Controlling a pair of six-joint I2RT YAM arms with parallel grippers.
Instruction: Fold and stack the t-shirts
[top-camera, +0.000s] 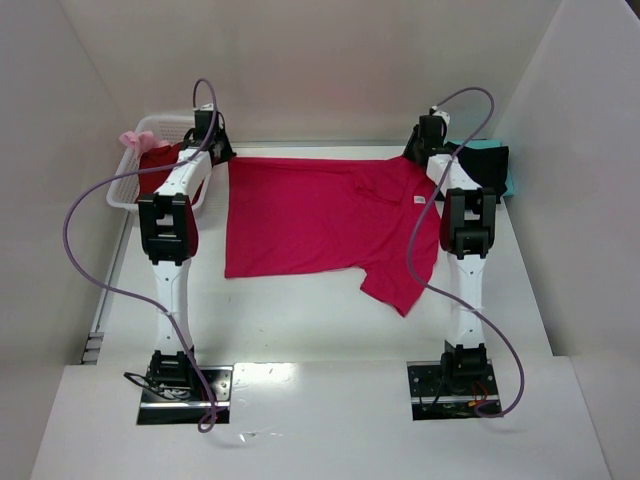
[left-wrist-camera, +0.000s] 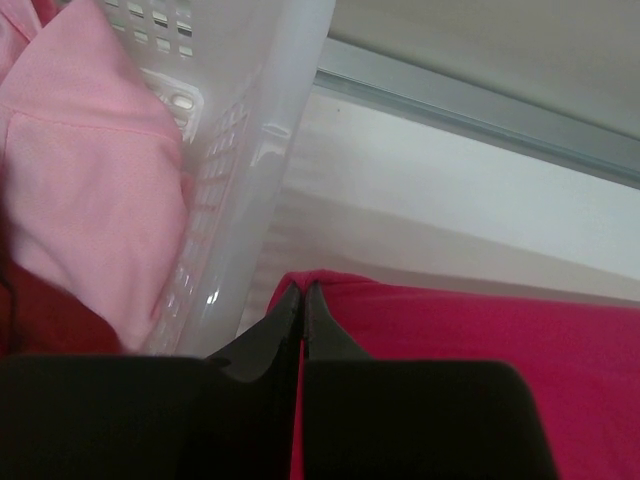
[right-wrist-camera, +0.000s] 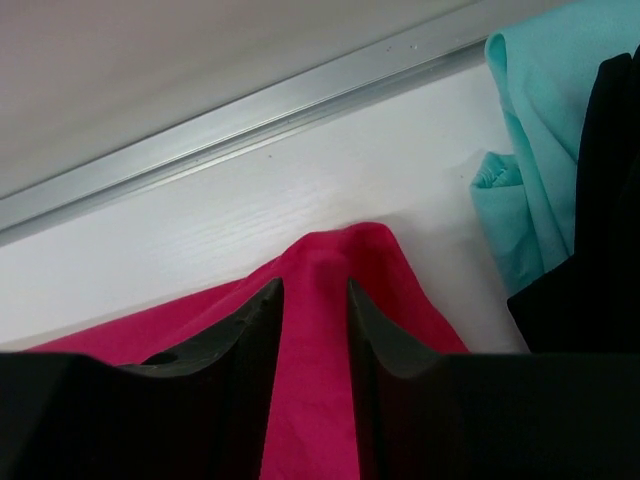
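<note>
While the left hand (left-wrist-camera: 302, 290) clamps shut, seemingly on a corner of the crimson t-shirt (top-camera: 310, 215) spread along the far edge of the desk (top-camera: 300, 330), and the right hand (right-wrist-camera: 315, 285) stands released astride a cloth ridge, either rising could snag and rumple it.

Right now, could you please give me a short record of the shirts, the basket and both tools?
spread shirt: crimson shirt, flat on the table, one sleeve toward the near edge
left tool: shut on the crimson shirt's far left corner, beside the basket
right tool: open, jaws either side of the far right corner
in basket: pale pink shirt, dark red shirt
far right pile: teal shirt, black shirt
</note>
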